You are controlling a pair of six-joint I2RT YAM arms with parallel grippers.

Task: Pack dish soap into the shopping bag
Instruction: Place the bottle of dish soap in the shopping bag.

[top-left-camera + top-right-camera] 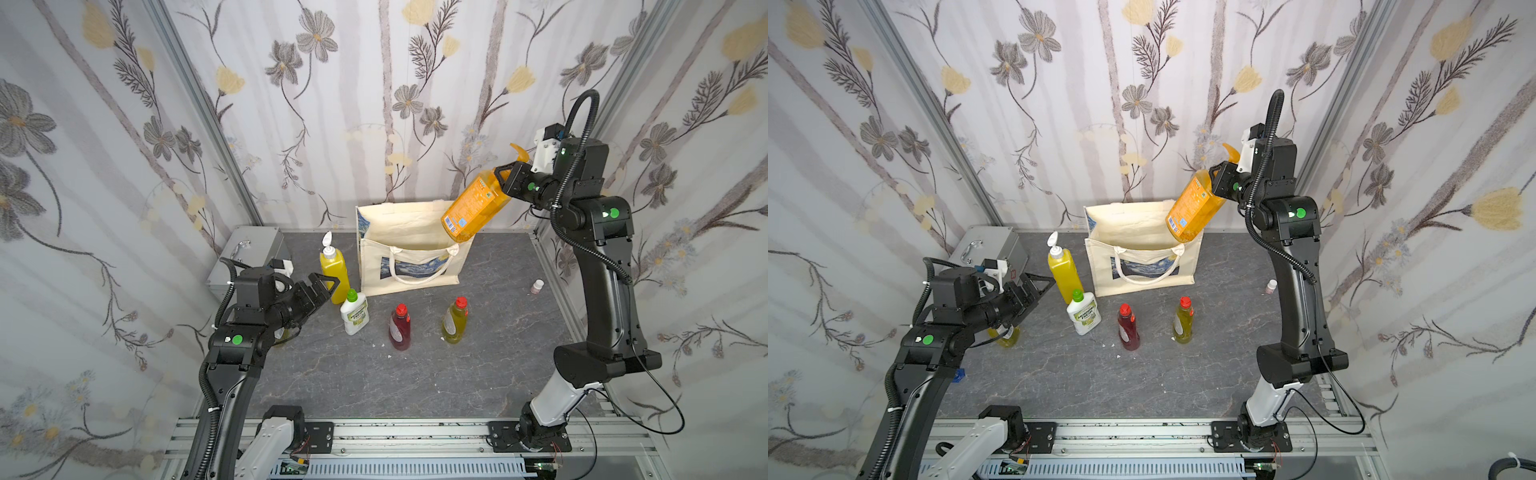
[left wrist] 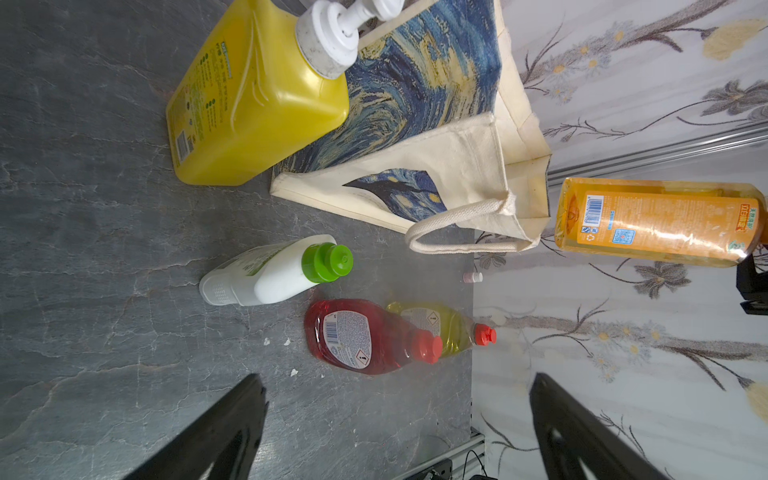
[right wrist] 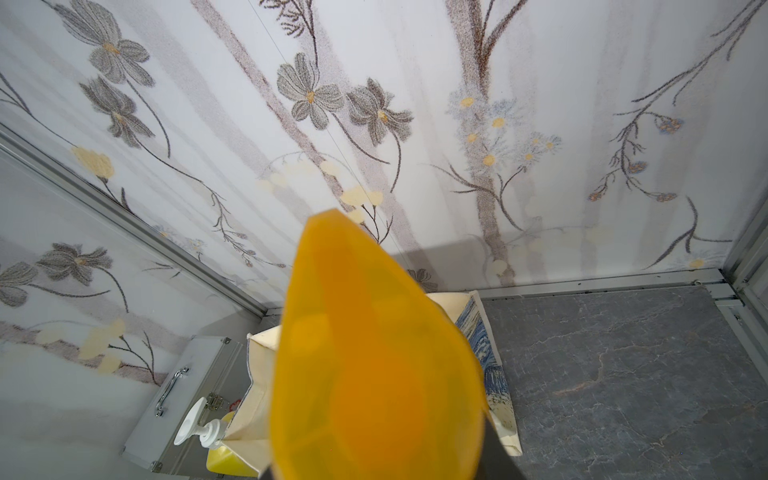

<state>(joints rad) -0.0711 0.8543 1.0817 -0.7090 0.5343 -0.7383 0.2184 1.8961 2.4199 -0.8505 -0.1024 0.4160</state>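
My right gripper (image 1: 505,176) is shut on the orange dish soap bottle (image 1: 473,205) near its pump. The bottle hangs tilted, base down, over the right rim of the open shopping bag (image 1: 409,266), and it covers the lower middle of the right wrist view (image 3: 374,353). On the table stand a yellow pump bottle (image 1: 334,272), a white green-capped bottle (image 1: 354,313), a dark red bottle (image 1: 400,328) and a yellow-green bottle (image 1: 454,322). Another yellow-green bottle (image 1: 1007,336) is half hidden under my left arm. Beside the yellow pump bottle, my left gripper (image 2: 397,378) is open and holds nothing.
A silver metal case (image 1: 249,253) sits at the back left behind my left arm. A tiny pink bottle (image 1: 537,286) stands to the right of the bag. Aluminium rails edge the grey table (image 1: 374,382), and patterned walls close in on three sides.
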